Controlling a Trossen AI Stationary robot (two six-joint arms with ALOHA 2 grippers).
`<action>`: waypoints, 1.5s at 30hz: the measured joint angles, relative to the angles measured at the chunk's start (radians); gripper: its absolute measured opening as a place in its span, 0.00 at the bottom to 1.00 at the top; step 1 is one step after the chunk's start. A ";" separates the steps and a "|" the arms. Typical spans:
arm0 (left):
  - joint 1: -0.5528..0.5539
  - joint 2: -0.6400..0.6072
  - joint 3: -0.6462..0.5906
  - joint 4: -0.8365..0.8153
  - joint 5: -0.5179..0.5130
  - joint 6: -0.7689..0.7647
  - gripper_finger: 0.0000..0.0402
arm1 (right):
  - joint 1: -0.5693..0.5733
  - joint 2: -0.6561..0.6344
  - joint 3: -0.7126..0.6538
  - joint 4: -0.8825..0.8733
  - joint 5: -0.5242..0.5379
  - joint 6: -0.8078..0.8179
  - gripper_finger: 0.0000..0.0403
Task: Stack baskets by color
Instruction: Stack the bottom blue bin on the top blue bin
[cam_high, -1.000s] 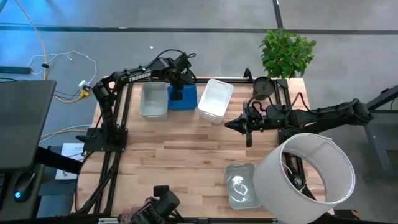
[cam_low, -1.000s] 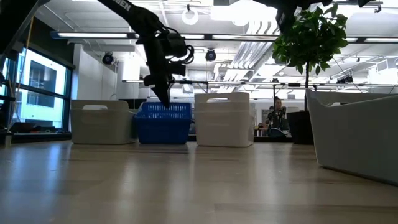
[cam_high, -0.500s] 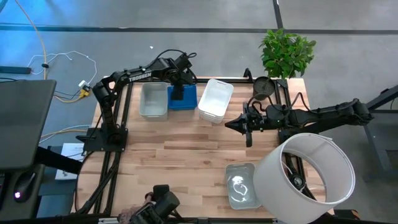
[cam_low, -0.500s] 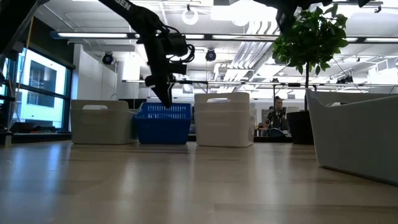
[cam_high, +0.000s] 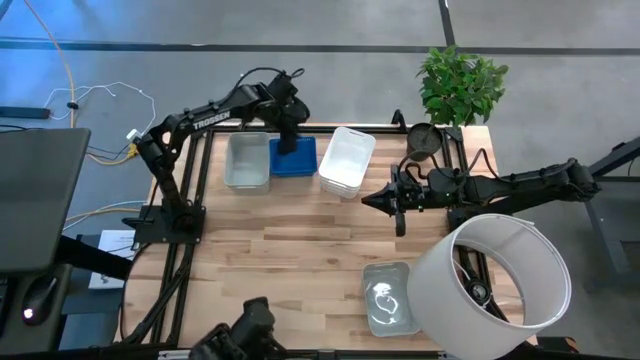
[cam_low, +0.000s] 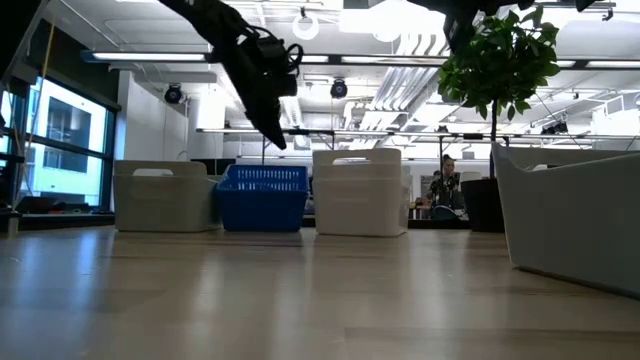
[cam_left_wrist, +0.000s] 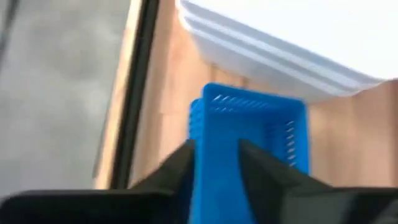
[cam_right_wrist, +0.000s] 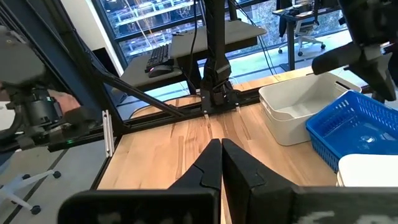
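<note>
From above, the table (cam_high: 300, 240) is light wooden planks with black rails along its edges, standing on a grey floor. At the far edge three baskets sit in a row: a grey basket (cam_high: 247, 162), a blue basket (cam_high: 294, 160) just beside it, and a white basket (cam_high: 346, 160), turned a little. My left gripper (cam_high: 287, 143) hangs over the blue basket. My right gripper (cam_high: 372, 201) waits over the middle of the table, right of the white basket. Near the front edge lies a clear grey basket (cam_high: 389, 298), and beside it a large white cylinder (cam_high: 492, 272). A plant (cam_high: 460, 85) stands at the far right corner.

From table height, the wood runs smooth to the row of three baskets, and my left gripper is above the rim of the blue one, not touching it. Behind is a big hall with ceiling lamps and windows; a person (cam_low: 441, 187) sits far back.

In my left wrist view the picture is blurred. My two fingers (cam_left_wrist: 171, 174) stand apart with the blue basket below them and nothing between them.

In my right wrist view my fingers (cam_right_wrist: 208, 165) are closed together, holding nothing. Beyond are desks with a keyboard (cam_right_wrist: 158, 60).
</note>
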 joint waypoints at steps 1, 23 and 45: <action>0.002 0.000 -0.008 0.005 0.022 -0.007 0.14 | 0.000 0.000 0.000 0.000 0.000 0.000 0.00; 0.051 0.004 -0.103 0.112 0.032 -0.169 0.00 | 0.000 0.000 0.000 -0.008 -0.007 0.000 0.00; 0.054 0.012 -0.103 0.115 -0.028 -0.140 0.00 | 0.000 0.000 0.000 -0.008 -0.007 0.008 0.00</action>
